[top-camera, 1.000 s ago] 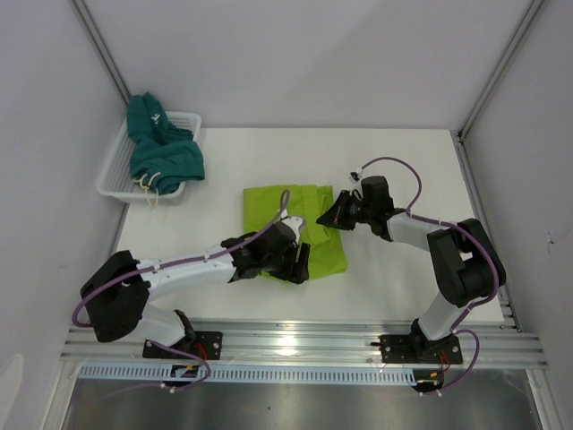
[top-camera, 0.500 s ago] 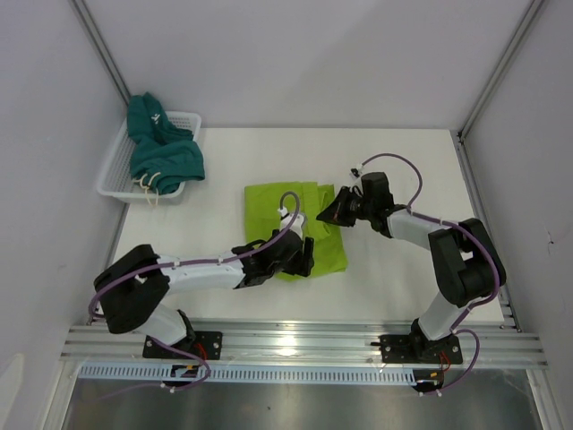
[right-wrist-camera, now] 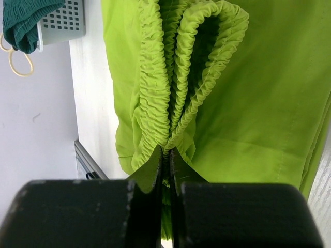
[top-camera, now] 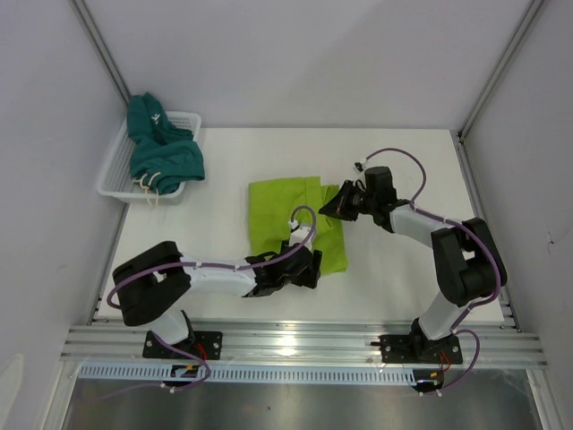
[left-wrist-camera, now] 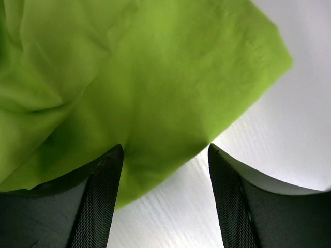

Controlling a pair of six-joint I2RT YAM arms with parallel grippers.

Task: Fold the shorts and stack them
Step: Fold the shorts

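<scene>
The lime green shorts [top-camera: 285, 218] lie folded on the white table at the centre. My right gripper [top-camera: 333, 208] is shut on their gathered elastic waistband [right-wrist-camera: 173, 82] at the right edge of the cloth. My left gripper [top-camera: 309, 266] is open at the front edge of the green shorts; its fingers [left-wrist-camera: 101, 199] straddle the cloth's front hem [left-wrist-camera: 150, 170] and bare table. The dark teal shorts [top-camera: 161, 148] with a white drawstring lie heaped in the white basket [top-camera: 115, 166] at the back left, and show in the right wrist view [right-wrist-camera: 26, 20].
The white mesh basket stands against the left wall. Grey enclosure walls close the table on the left, back and right. An aluminium rail [top-camera: 295, 340] runs along the front edge by the arm bases.
My left gripper has come down and moved slightly right along the front edge of the green shorts. My right gripper has moved slightly back with the waistband, and the cloth shifted with it.
</scene>
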